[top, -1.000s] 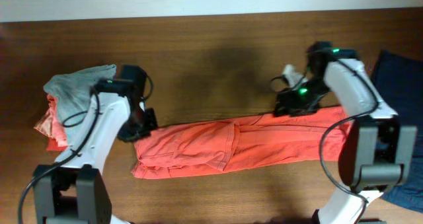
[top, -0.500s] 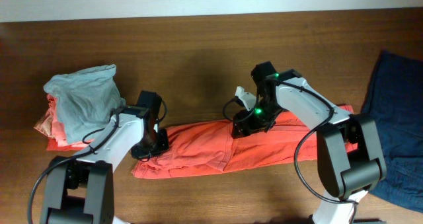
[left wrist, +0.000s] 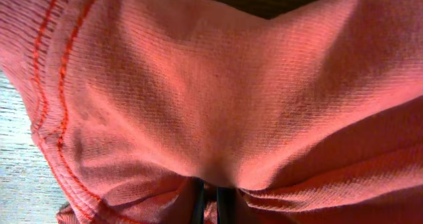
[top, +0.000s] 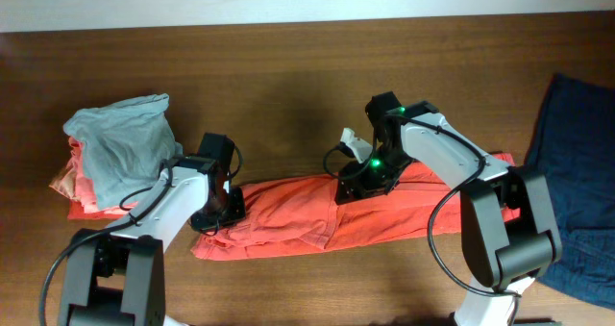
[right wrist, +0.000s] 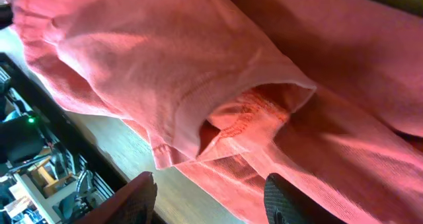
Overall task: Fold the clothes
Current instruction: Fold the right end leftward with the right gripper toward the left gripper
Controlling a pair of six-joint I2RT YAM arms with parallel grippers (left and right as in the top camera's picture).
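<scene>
While our left gripper (left wrist: 210, 204) pinches a fold of the coral-red shirt (top: 288, 220) at lower centre, we see our right gripper (right wrist: 211, 201) spread wide above it.

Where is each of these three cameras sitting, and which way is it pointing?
Overhead: above the table, facing straight down; both arms show, working the coral shirt.
Left wrist: on the left arm, looking along the left hand, pinched on coral cloth; only fingertips show.
Right wrist: on the right arm, looking past the right hand, fingers spread, at the shirt.
Shared: all three see the coral shirt.
</scene>
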